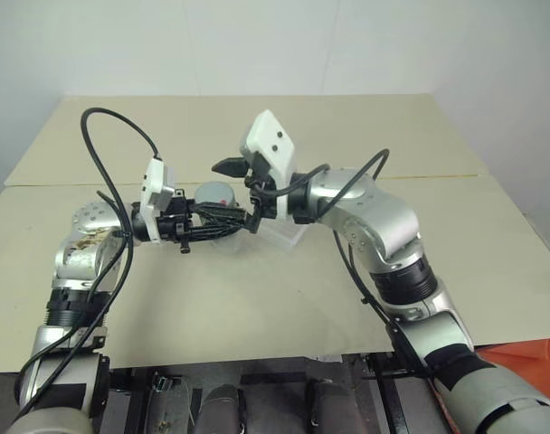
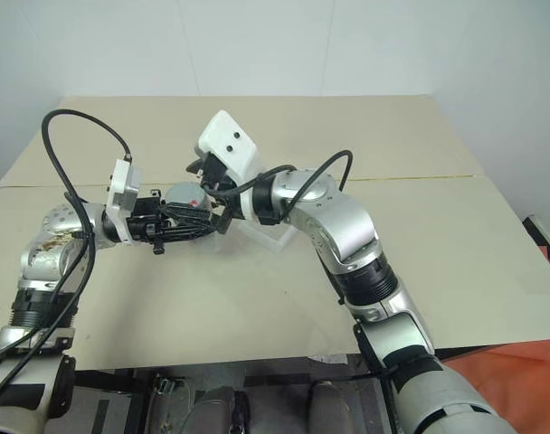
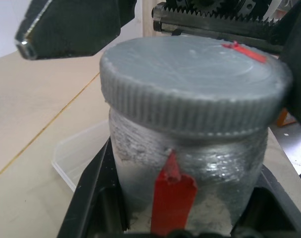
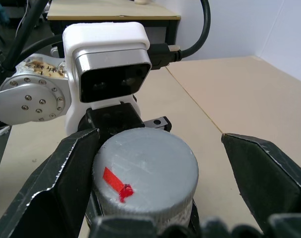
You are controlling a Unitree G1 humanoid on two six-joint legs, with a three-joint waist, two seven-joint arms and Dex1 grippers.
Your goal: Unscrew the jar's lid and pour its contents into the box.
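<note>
1. My left end effector [image 1: 222, 220] is clamped on the jar [image 3: 190, 173], held above the surface [image 1: 257, 298].
2. My right end effector [image 4: 155, 168] is spread wide around the lid [image 4: 145, 171], unscrewing not yet begun; next, close and twist.
3. The box [image 1: 289, 233] waits just behind.

Bright, even light from above leaves soft shadows on the bench [image 1: 284, 298] beneath the arms, the head views sharp throughout, while in the wrist views the close dark fingers [image 3: 71, 25] blur and the lid [image 4: 145, 171] shows mild sheen.
</note>
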